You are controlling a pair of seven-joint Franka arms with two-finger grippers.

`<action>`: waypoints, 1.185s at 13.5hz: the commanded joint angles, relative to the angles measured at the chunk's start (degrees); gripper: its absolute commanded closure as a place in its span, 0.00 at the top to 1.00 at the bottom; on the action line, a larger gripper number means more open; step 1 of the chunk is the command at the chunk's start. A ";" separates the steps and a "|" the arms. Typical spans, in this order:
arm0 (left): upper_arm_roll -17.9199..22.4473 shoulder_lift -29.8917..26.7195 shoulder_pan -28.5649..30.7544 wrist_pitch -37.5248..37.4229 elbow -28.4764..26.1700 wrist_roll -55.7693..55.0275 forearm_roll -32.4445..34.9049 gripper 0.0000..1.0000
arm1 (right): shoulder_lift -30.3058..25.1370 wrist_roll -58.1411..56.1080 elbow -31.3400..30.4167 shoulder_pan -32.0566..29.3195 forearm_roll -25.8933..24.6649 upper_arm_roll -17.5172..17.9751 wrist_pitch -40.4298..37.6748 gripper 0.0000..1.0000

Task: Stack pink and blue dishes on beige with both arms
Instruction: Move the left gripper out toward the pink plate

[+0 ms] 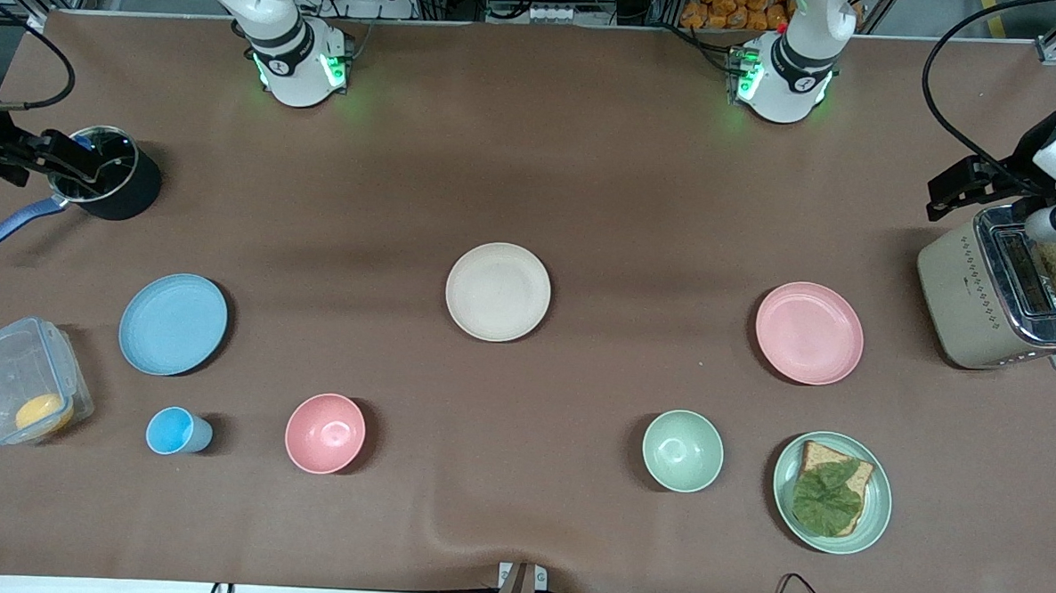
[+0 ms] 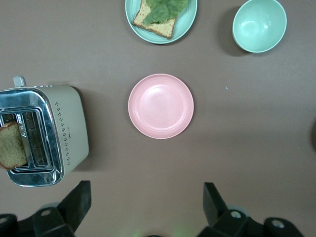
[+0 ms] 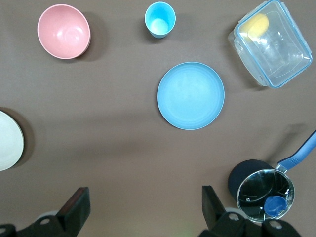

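Nothing stacked yet. Beige plate (image 1: 498,292) at table centre; pink plate (image 1: 809,333) at its 3 o'clock, blue plate (image 1: 173,324) at 9. Left gripper (image 2: 143,197) has pink in view, right gripper (image 3: 143,197) has blue in view, fingers wide, empty. Next: descend, pinch rims.

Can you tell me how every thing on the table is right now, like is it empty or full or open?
pink plate: empty, unstacked
blue plate: empty, unstacked
beige plate: bare
left tool: open, pink plate in view
right tool: open, blue plate in view
toaster: bread sticking up
green plate: holds bread and leaf
clear box: lid on
pot: lidded
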 commanded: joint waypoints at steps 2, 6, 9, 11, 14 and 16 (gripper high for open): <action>0.72 -1.26 -0.38 -1.20 -0.92 0.61 -1.49 1.00 | -0.04 0.49 0.15 0.26 0.30 -0.16 -0.37 1.00; 0.81 1.11 0.50 -1.03 -1.79 1.31 -1.32 1.00 | -0.04 0.49 0.15 0.26 0.30 -0.16 -0.37 1.00; 1.16 5.49 1.02 2.82 -4.16 0.34 -0.44 1.00 | -0.04 0.49 -0.99 -0.09 0.30 -0.24 -0.02 1.00; 0.98 6.30 4.53 12.19 -11.85 1.13 -0.26 1.00 | 0.40 0.49 -1.43 -0.61 0.30 -0.51 0.33 1.00; 0.98 6.39 6.99 29.17 -24.80 1.31 -0.09 1.00 | 2.94 0.31 -1.69 -3.77 0.64 -0.60 1.03 1.00; 0.98 8.93 8.76 35.24 -28.94 1.14 -0.09 1.00 | 4.62 -1.70 -3.88 -7.37 3.71 -0.60 3.74 1.00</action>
